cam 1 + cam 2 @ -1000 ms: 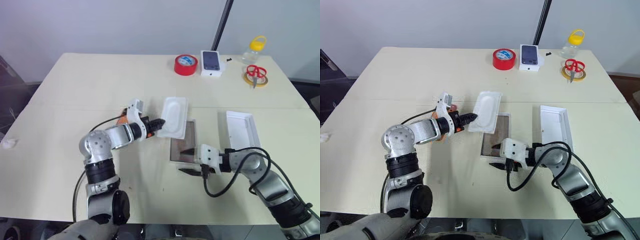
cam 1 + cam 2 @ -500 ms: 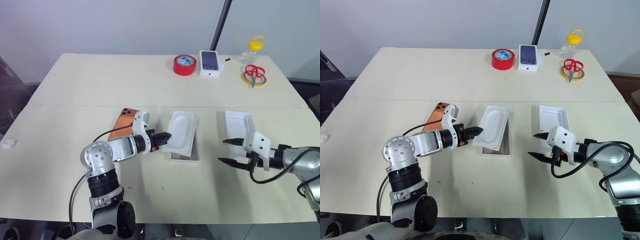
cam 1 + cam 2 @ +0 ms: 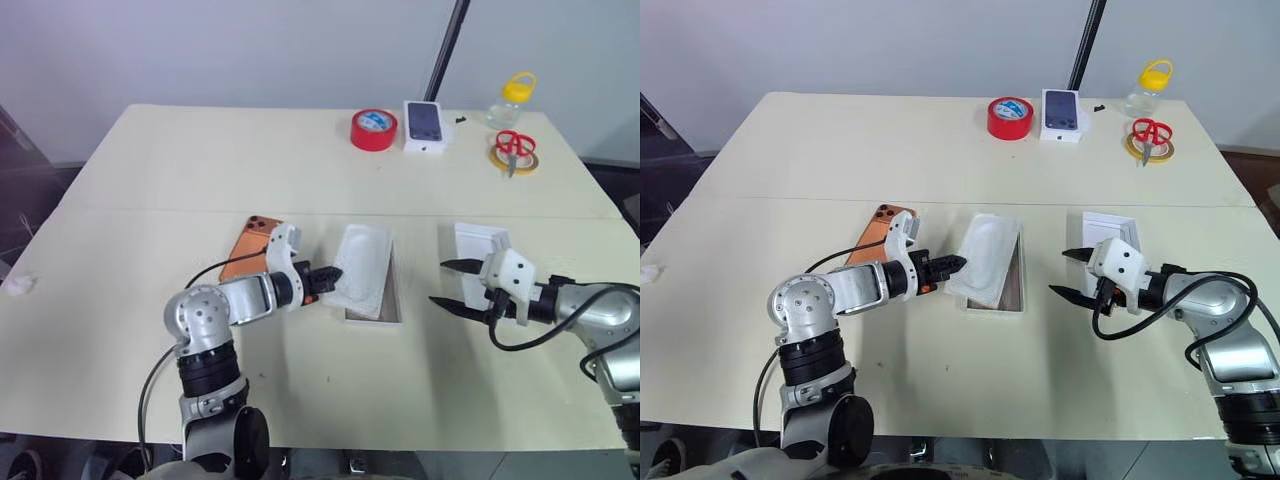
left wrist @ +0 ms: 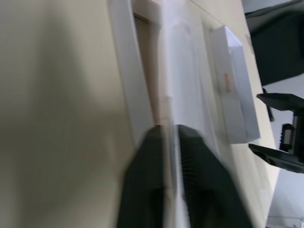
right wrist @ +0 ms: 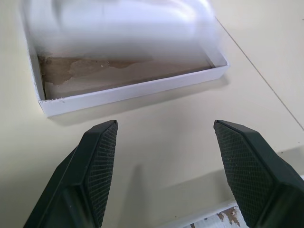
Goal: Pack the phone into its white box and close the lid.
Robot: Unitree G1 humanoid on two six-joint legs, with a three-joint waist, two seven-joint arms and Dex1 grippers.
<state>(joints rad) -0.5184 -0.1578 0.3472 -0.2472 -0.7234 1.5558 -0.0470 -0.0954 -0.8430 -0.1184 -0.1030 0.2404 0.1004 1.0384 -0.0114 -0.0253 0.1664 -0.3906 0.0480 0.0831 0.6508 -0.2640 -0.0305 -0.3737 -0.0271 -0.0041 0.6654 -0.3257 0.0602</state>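
Low over the table (image 3: 150,170), the left arm bends inward, its left gripper (image 3: 328,273) pinching the near edge of the thin white insert (image 3: 362,268), tilted over the white box (image 3: 392,303). Opposite, the right gripper (image 3: 1068,274) hovers with fingers spread and empty, before the lid (image 3: 477,242); the phone (image 3: 248,250) lies behind the left wrist.

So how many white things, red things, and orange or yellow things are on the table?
White: 4, the white box, insert, lid, small box with a phone picture.
Red: 2, tape roll, scissors.
Orange or yellow: 3, phone, yellow tape ring, bottle's yellow cap.
Total: 9
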